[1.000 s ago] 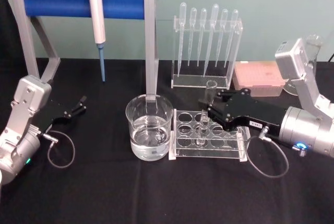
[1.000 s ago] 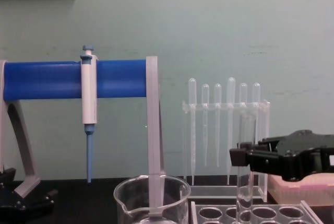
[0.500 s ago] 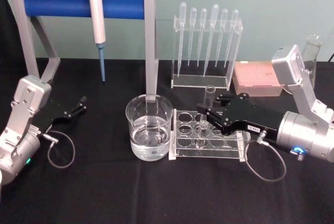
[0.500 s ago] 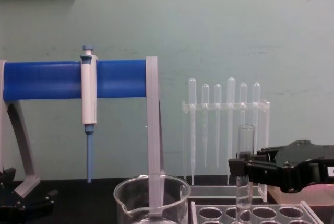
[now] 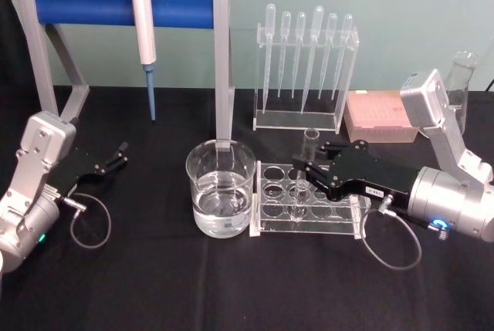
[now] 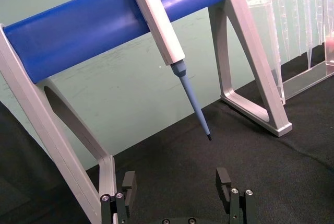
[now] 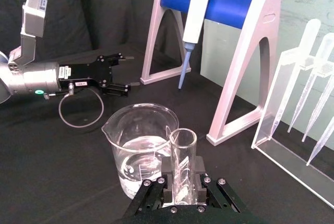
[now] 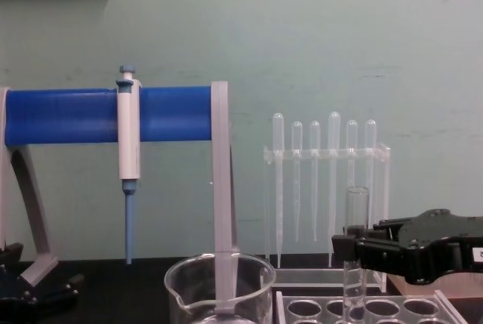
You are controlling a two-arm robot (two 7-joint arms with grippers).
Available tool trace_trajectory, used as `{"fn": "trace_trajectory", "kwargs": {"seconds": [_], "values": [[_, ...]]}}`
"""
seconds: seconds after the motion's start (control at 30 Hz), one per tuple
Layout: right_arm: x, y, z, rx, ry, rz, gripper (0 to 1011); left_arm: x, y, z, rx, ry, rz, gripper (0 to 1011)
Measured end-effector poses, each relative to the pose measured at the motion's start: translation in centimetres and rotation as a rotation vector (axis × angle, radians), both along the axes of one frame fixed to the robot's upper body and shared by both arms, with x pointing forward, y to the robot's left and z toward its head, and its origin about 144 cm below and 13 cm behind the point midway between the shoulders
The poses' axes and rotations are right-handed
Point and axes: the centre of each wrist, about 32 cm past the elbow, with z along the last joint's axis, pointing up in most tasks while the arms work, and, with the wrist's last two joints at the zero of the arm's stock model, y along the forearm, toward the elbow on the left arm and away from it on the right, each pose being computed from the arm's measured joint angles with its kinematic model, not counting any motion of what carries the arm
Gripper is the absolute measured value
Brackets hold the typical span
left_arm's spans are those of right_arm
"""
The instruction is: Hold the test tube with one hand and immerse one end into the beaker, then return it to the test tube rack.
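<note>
The right gripper grasped the upright test tube, standing in the rack just right of the beaker; the left gripper, released, sat well left.

Each arm ends in a black two-fingered hand on a silver cylindrical wrist. The right hand carries a small white label and a blue ring light at 5 o'clock on its wrist; a thin grey cable loops below. The left hand shows silver screws, a green light and a similar cable loop.
</note>
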Motion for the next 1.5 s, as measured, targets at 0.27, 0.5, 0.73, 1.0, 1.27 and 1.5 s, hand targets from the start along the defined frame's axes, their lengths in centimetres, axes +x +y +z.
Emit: {"fn": "trace_trajectory", "kwargs": {"seconds": [0.27,0.5,0.73,1.0,1.27,1.5], "values": [[0.0,0.0,0.0,0.0,-0.003,-0.002,236,0.0,0.0,0.0,0.0,0.0,0.0,1000],[0.0,0.0,0.0,0.0,-0.003,-0.002,293,0.0,0.0,0.0,0.0,0.0,0.0,1000],[0.0,0.0,0.0,0.0,-0.003,-0.001,507,0.0,0.0,0.0,0.0,0.0,0.0,1000],[-0.1,0.0,0.2,0.008,-0.014,0.003,763,0.0,0.0,0.0,0.0,0.0,0.0,1000],[-0.7,0.2,1.5,0.057,-0.065,0.004,969,0.0,0.0,0.0,0.0,0.0,0.0,1000],[-1.5,0.2,3.0,0.126,-0.123,-0.026,1002,0.0,0.0,0.0,0.0,0.0,0.0,1000]]}}
